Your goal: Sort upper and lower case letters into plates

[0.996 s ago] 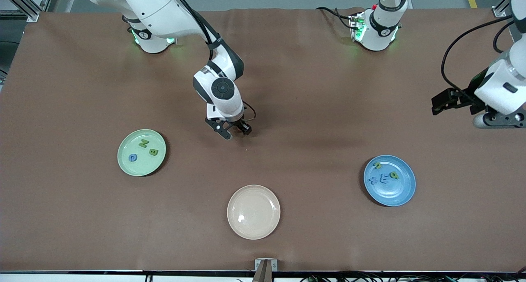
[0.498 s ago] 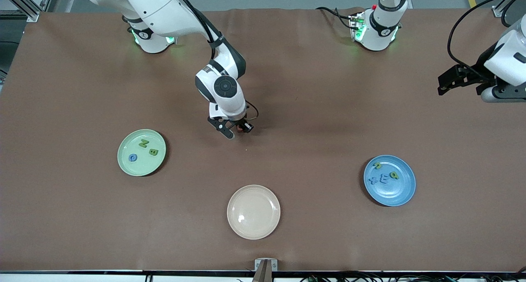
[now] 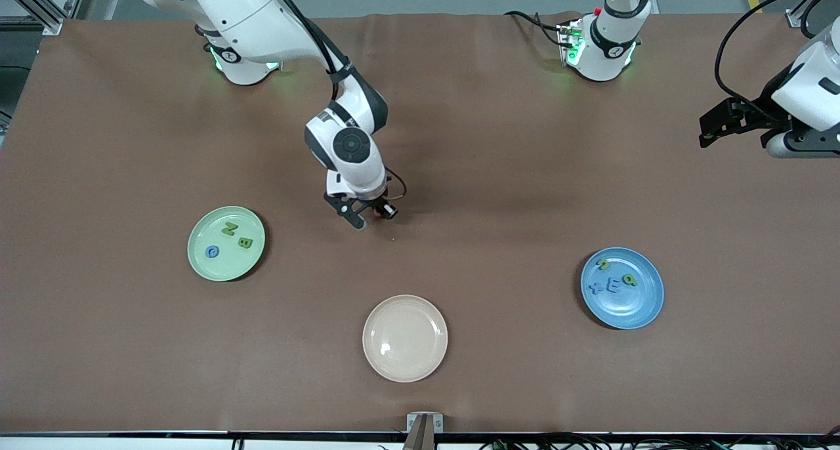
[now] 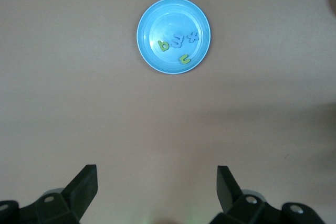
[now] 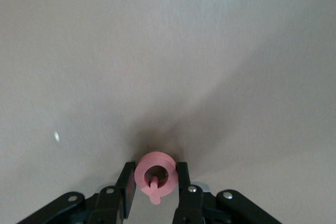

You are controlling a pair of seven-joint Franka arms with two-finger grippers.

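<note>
My right gripper (image 3: 371, 217) is shut on a pink ring-shaped letter with a small tail (image 5: 155, 157), low over the brown table between the plates; its fingers (image 5: 127, 184) pinch the letter's two sides. The pale green plate (image 3: 203, 230) lies toward the right arm's end and holds a green N (image 3: 229, 229), a green B (image 3: 245, 243) and a blue letter (image 3: 212, 252). The blue plate (image 3: 646, 302), also in the left wrist view (image 4: 157, 19), lies toward the left arm's end with several green and blue letters (image 3: 612, 285). My left gripper (image 3: 722, 125) (image 4: 157, 174) hangs open and empty, high over its end of the table.
An empty cream plate (image 3: 405, 338) lies nearest the front camera, between the two coloured plates. Both arm bases (image 3: 600, 50) stand along the table's edge farthest from the front camera. Bare brown table surrounds the right gripper.
My right gripper has shut on the pink letter and shifted slightly toward the green plate. The left arm has drawn back and up toward its end of the table.
</note>
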